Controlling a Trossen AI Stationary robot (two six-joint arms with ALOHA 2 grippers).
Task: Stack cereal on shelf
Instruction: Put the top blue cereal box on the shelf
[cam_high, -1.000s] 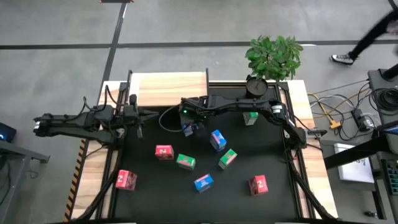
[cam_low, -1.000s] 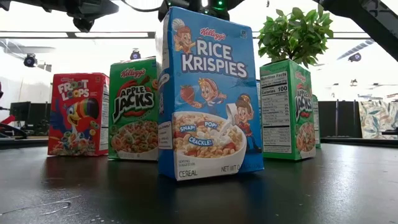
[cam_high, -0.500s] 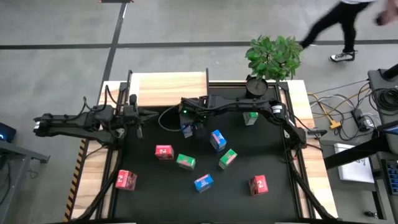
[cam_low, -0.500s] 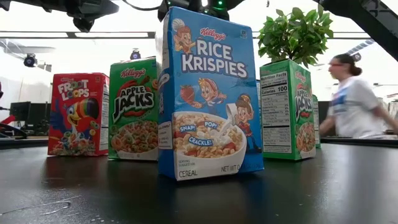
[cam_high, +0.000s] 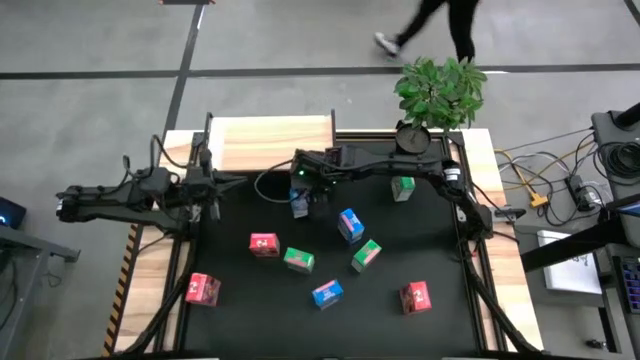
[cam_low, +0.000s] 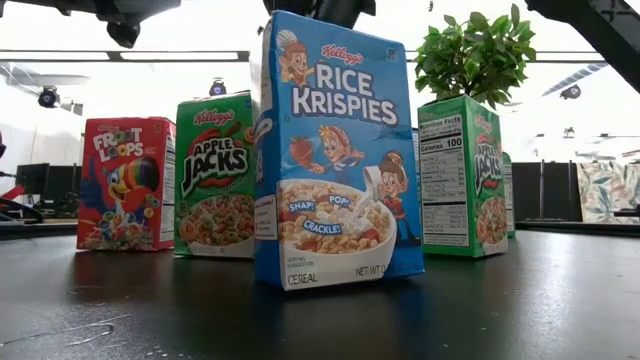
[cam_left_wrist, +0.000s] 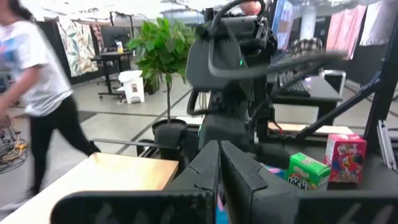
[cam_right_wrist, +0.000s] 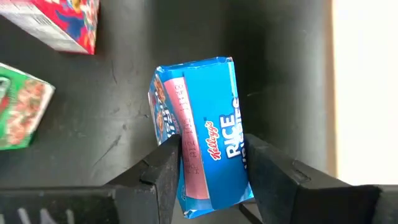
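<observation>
The left gripper (cam_high: 203, 187) is waiting pinched closed, empty, at the matte black mat's (cam_high: 240, 310) left edge. The right gripper (cam_right_wrist: 211, 163) is clamping a glossy blue cardboard cereal box (cam_right_wrist: 202, 134) near the pale wooden shelf (cam_high: 270, 140), its fingers hiding the box's sides.

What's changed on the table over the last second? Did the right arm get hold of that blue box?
The right gripper has closed on the blue Rice Krispies box near the mat's far edge; its fingers now press both sides. The box looks barely shifted. The left gripper edged slightly, still shut and empty. A person walked across behind the table. The other cereal boxes on the mat stayed put.
</observation>
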